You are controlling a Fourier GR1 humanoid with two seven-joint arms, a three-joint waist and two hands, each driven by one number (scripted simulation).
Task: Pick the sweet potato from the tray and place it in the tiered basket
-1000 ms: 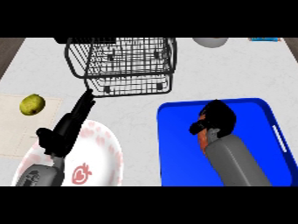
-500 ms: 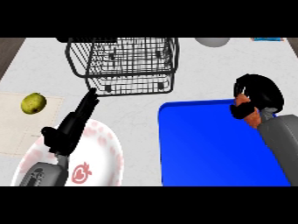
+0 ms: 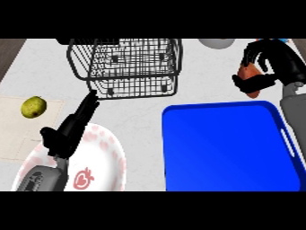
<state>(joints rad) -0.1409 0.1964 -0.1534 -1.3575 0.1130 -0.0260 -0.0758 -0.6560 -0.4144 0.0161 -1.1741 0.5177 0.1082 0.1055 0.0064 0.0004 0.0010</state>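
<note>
Orange sweet potato (image 3: 250, 80) gripped in curled right hand (image 3: 269, 63) w/ left hand (image 3: 76, 123) fingers straight.

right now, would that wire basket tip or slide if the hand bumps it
The basket is open wire, so probably light and apt to slide. It looks tall and tiered, so a bump near the top may tip it. It is likely stiff.

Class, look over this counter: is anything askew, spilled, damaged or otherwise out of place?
Nothing stands out. The wire basket stands upright, the blue tray lies flat and bare, and the right hand holds the sweet potato beyond the tray.
</note>
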